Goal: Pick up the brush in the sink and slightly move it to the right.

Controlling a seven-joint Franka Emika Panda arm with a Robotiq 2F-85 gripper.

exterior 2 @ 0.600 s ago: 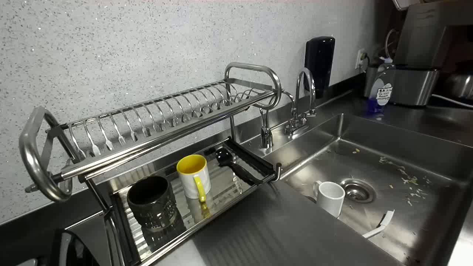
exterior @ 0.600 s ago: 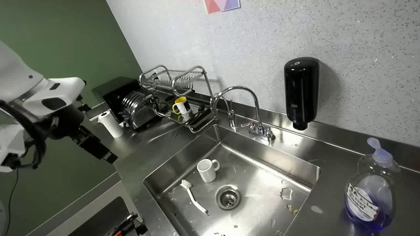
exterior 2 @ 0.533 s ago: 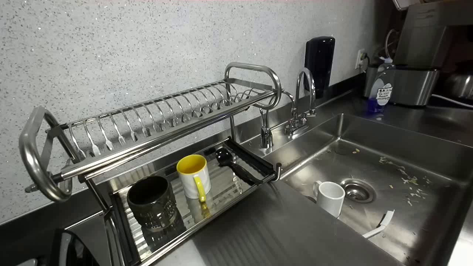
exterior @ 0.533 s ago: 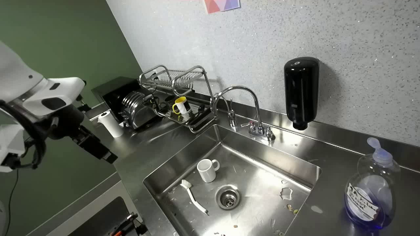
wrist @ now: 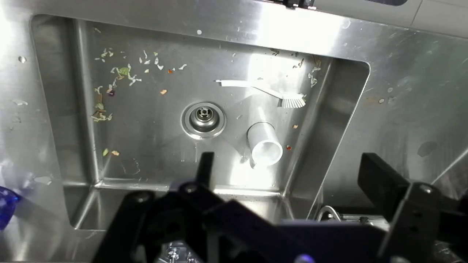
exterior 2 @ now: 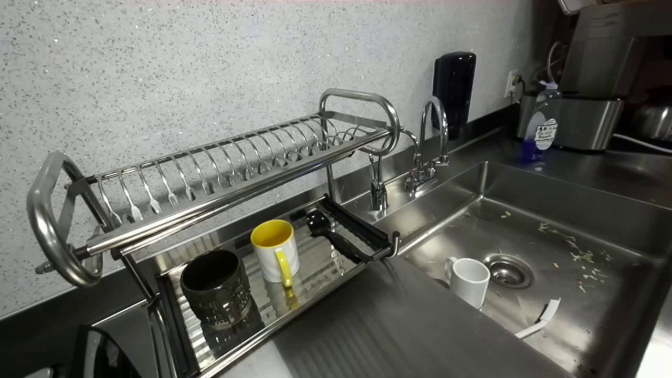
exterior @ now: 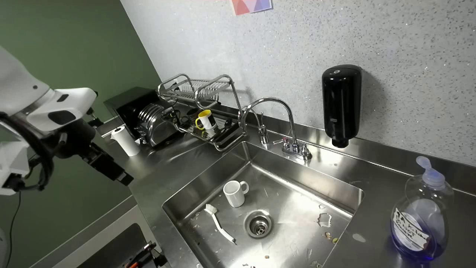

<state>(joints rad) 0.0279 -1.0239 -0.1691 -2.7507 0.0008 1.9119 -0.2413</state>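
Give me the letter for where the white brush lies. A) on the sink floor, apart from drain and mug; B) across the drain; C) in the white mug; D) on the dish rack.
A: the wrist view shows the brush on the floor of the sink, with steel showing between it and both the drain and the mug.

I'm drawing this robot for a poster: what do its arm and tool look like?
The arm is smooth, rounded and mostly white, with a dark oval patch. A thick black cable loops alongside it. The tool is black, with blocky fingers; in the wrist view, round screw heads show on it. I can read no lettering on either.
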